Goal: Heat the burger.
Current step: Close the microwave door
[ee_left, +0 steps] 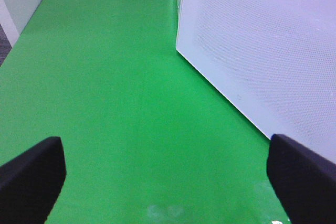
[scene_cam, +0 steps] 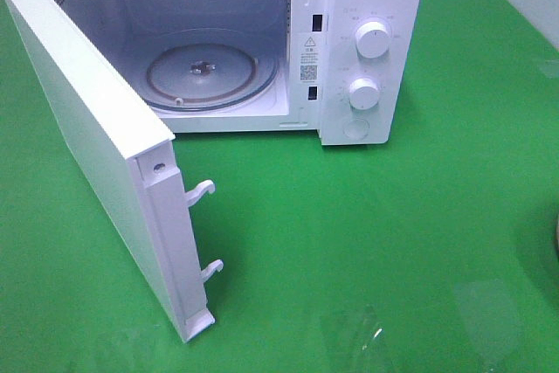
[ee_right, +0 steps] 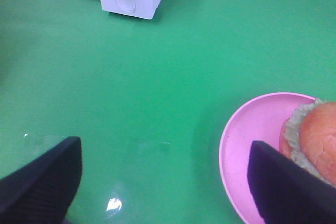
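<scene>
The left gripper (ee_left: 165, 179) is wide open — its two black fingers (ee_left: 29, 179) sit far apart, with nothing between them. The right gripper (ee_right: 165, 182) is wide open too, and its dark fingers (ee_right: 39, 182) hold nothing. Neither arm shows up in the high view.

White microwave (scene_cam: 367, 50), green table (scene_cam: 393, 242), pink plate (ee_right: 252, 129).
</scene>
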### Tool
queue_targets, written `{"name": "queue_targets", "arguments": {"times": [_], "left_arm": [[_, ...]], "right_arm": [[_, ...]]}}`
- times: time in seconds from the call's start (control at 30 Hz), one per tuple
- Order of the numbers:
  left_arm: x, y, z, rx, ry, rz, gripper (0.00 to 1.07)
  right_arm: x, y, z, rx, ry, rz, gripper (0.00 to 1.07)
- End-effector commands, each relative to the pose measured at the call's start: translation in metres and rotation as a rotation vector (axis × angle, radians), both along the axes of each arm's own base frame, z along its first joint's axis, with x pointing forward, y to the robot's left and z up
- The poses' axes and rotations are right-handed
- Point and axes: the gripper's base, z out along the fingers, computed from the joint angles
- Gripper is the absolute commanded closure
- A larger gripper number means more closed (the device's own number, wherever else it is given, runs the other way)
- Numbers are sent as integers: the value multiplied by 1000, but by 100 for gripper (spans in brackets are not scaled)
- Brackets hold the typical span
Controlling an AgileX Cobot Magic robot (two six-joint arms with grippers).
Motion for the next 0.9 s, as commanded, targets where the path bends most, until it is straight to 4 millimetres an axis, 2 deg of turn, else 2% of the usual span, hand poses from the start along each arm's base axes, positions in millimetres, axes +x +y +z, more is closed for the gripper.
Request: {"name": "queue_targets", "arguments": {"times": [0.03,0.2,0.33,0.53,0.9], "left_arm": [[-2,0,1,0,-29,4,8],[-2,0,1,0,-29,4,8],[-2,0,1,0,-29,4,8],[-2,0,1,0,-29,4,8],[-2,0,1,0,-29,4,8]], "right_arm": [[-19,-7,-9,24,-2,-29,27],[-35,-13,-12,39,-16,-85,28],[-53,-18,-14,33,-116,-99,30],[-70,-21,-21,68,-242,-129,31],[-76,-21,-21,77,-280,-124,31]]}}
